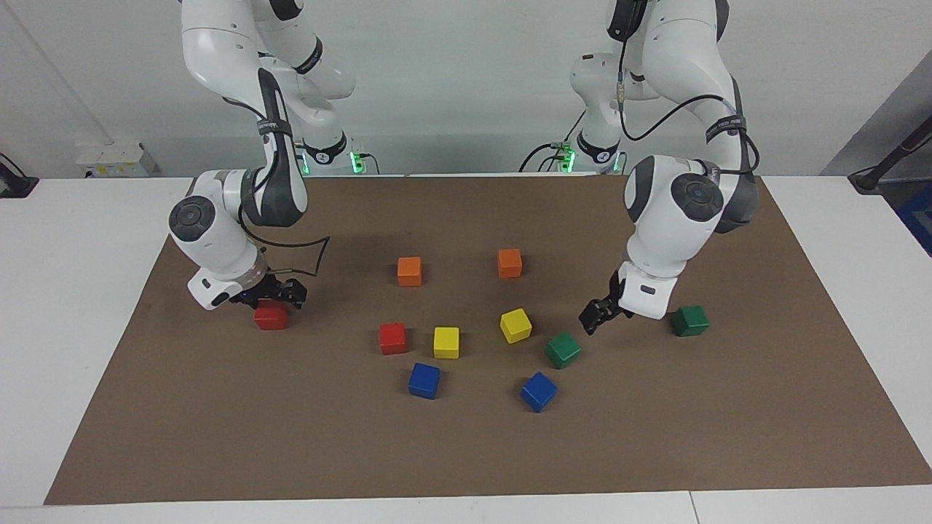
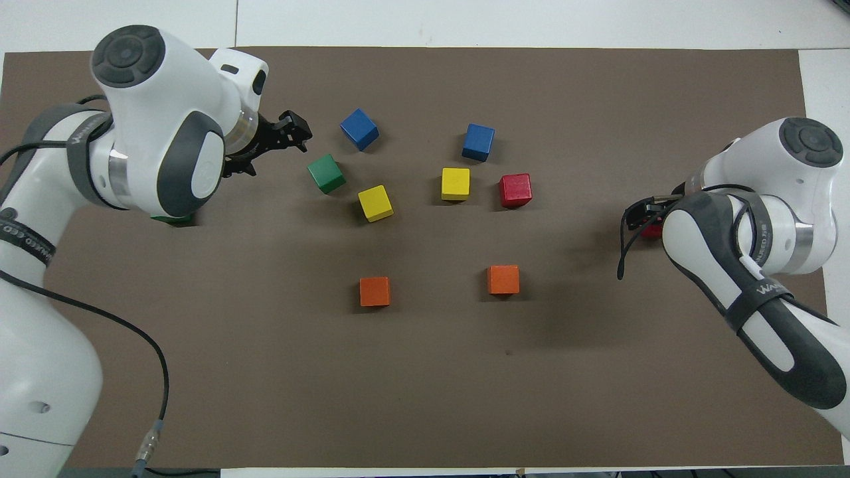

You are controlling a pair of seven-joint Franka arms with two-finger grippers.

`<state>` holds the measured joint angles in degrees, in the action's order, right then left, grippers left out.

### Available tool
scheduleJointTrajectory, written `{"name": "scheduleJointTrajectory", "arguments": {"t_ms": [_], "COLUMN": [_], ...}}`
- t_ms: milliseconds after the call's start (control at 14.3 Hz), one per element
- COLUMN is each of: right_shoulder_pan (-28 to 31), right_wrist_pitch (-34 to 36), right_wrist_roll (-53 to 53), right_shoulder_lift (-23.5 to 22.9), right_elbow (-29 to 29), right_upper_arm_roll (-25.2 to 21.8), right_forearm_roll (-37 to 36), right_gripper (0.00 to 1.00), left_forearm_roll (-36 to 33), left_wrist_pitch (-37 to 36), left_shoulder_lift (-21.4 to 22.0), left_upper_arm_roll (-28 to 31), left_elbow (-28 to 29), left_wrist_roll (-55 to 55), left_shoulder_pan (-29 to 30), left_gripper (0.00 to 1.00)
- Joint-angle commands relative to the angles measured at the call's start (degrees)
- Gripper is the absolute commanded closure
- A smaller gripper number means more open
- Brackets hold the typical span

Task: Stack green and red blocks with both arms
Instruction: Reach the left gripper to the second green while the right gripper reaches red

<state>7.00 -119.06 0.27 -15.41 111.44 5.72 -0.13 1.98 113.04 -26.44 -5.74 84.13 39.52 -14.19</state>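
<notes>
One green block (image 1: 689,320) rests alone on the mat toward the left arm's end; in the overhead view only a sliver of this green block (image 2: 174,218) shows under the arm. My left gripper (image 1: 593,320) (image 2: 294,130) is open and empty, held high beside the second green block (image 1: 563,350) (image 2: 325,173). Toward the right arm's end, a red block (image 1: 271,316) (image 2: 653,232) stands on the mat. My right gripper (image 1: 273,294) (image 2: 639,216) is open just above it. Another red block (image 1: 392,338) (image 2: 515,190) sits in the middle cluster.
Two yellow cubes (image 1: 446,342) (image 1: 515,324) and two blue cubes (image 1: 424,380) (image 1: 538,391) share the middle cluster. Two orange cubes (image 1: 409,271) (image 1: 510,263) lie nearer to the robots. A brown mat (image 1: 466,458) covers the white table.
</notes>
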Motion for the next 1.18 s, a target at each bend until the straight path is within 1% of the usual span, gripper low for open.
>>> {"name": "scheduleJointTrajectory", "arguments": {"t_ms": [0, 139, 279, 418, 488, 697, 906, 976, 1115], "right_shoulder_pan": [-0.67, -2.33, -3.04, -6.10, -7.25, -11.73, -16.65, -17.28, -17.46], "right_wrist_pitch": [7.42, 9.81, 10.34, 10.34, 10.26, 10.43, 10.08, 9.47, 8.07], "right_wrist_roll": [1.66, 1.75, 1.66, 1.58, 1.49, 3.06, 9.03, 10.87, 12.47], "right_shoulder_lift": [-0.24, -0.15, 0.55, 1.34, 1.08, 1.08, 1.17, 0.91, 0.73], "right_elbow": [-6.83, -9.65, -10.80, -12.29, -13.08, -13.44, -13.44, -13.44, -13.35], "right_upper_arm_roll": [0.25, 0.25, 0.34, 0.34, 0.34, 0.43, 0.34, 0.43, 0.43], "right_forearm_roll": [0.40, 0.48, 0.22, -0.13, -0.22, 0.83, 0.75, 0.66, 0.66], "right_gripper": [0.01, 0.00, 0.00, 0.00, 0.00, 0.00, 0.00, 0.00, 0.00], "left_forearm_roll": [-0.92, -1.37, -1.63, -4.87, -5.14, -4.80, -4.71, -4.71, -4.79], "left_wrist_pitch": [-4.84, -4.41, -4.32, -4.41, -4.67, -4.24, 0.06, 1.29, 1.75], "left_shoulder_lift": [-10.46, -11.62, -12.32, -12.41, -12.41, -12.32, -11.80, -11.45, -11.44], "left_upper_arm_roll": [2.22, 3.37, 3.46, 3.28, 3.28, 3.20, 3.28, 3.28, 3.28], "left_elbow": [-13.71, -14.00, -14.00, -13.56, -13.56, -12.69, -10.05, -8.22, -7.41], "left_wrist_roll": [6.26, 6.27, 6.18, 5.75, 5.66, 5.66, 5.66, 5.66, 5.66], "left_shoulder_pan": [-4.69, -6.37, -6.38, -6.20, -5.85, -5.76, -6.02, -6.02, -6.11], "left_gripper": [0.00, 0.00, 0.00, 0.00, 0.00, 0.00, 0.00, 0.00, 0.00]}}
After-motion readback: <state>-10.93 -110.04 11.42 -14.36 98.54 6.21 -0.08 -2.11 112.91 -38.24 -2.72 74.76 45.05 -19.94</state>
